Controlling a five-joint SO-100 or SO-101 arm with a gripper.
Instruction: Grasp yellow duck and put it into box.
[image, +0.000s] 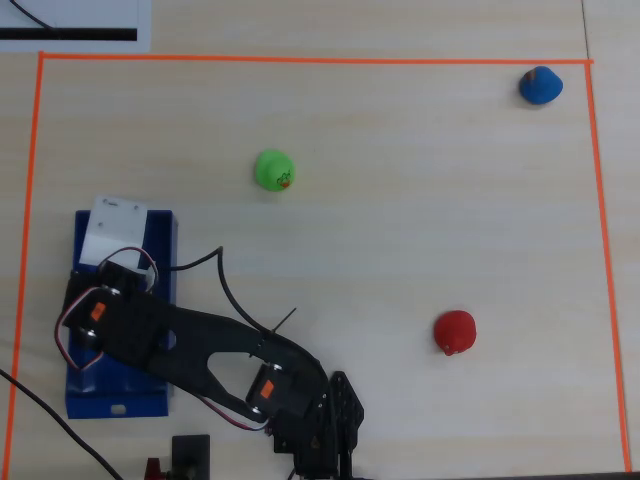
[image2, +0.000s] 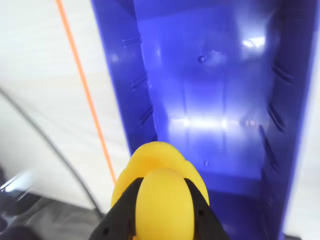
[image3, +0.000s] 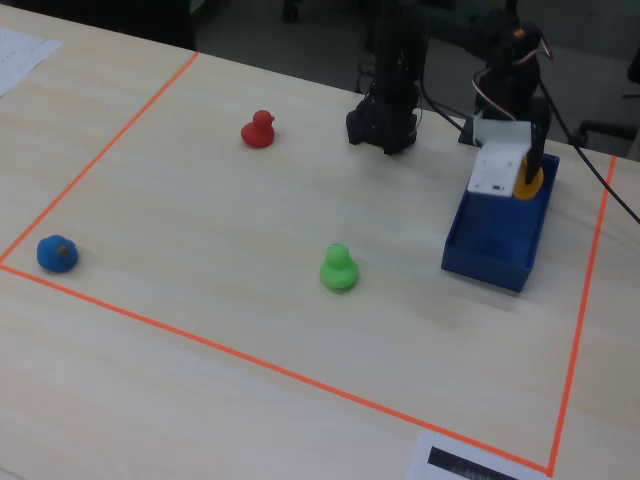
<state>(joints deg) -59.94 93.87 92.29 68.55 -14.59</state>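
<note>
My gripper (image2: 164, 189) is shut on the yellow duck (image2: 162, 197); its two black fingers clamp the duck's sides. It holds the duck above the near end of the dark blue box (image2: 210, 125), whose inside shows nothing else. In the fixed view the duck (image3: 531, 183) peeks out beside the white wrist part, just over the box's far end (image3: 493, 248). In the overhead view the arm's black gripper covers the duck, and the box (image: 112, 404) lies under the arm at the left.
A green duck (image: 274, 170), a red duck (image: 455, 331) and a blue duck (image: 540, 85) stand on the table inside an orange tape border (image: 300, 59). The arm's base (image: 320, 432) is at the front edge. A black cable (image: 225, 285) loops beside the box.
</note>
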